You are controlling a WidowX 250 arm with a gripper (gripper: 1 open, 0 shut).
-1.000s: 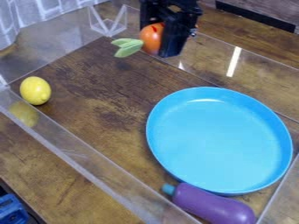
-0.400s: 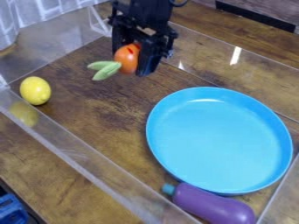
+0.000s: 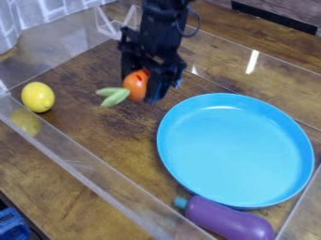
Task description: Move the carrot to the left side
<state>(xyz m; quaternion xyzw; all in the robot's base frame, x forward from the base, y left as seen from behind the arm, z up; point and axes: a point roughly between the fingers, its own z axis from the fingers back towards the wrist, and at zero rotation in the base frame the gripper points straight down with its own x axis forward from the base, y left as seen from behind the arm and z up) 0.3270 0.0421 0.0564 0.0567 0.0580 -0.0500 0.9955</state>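
Just left of the blue plate (image 3: 235, 150), my hand (image 3: 141, 86) is clamped on the carrot (image 3: 134, 84), above the desk (image 3: 94, 141). Lower it gently, release well short of the lemon (image 3: 38, 97), then lift clear.

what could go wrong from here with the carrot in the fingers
1. The fingers hold the carrot only by its orange body, with the leafy top sticking out to the left; it may twist or slip in the grip.
2. The carrot hangs close to the plate rim; released here, it may roll against the plate rather than end up on the left.
3. The lemon lies at the left; a carrot set down near it may knock it.
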